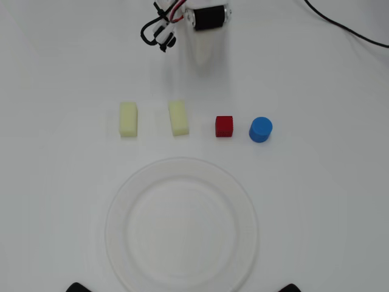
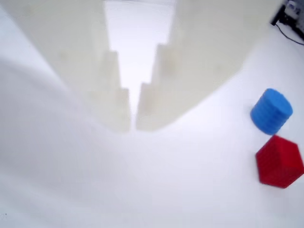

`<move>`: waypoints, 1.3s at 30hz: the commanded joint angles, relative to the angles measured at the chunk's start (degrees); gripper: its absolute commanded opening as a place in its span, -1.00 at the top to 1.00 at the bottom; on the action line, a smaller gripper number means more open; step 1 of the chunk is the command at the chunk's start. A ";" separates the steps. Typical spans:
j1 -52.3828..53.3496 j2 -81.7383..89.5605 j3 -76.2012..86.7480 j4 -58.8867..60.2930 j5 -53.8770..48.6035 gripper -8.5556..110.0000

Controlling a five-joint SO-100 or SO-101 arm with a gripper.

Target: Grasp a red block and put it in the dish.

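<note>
Red block (image 1: 224, 126) sits untouched beside blue cylinder (image 1: 261, 129), outside the dish (image 1: 121, 201); my gripper (image 2: 133, 127), nearly closed and empty, is off-target.

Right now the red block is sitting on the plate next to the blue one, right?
Not quite. The red block is next to the blue one, but it is not on the plate. In the overhead view it sits on the bare table, apart from the plate's rim, and the plate has nothing on it.
</note>
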 commanded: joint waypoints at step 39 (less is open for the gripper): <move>-6.86 -53.09 -33.13 -15.21 4.48 0.33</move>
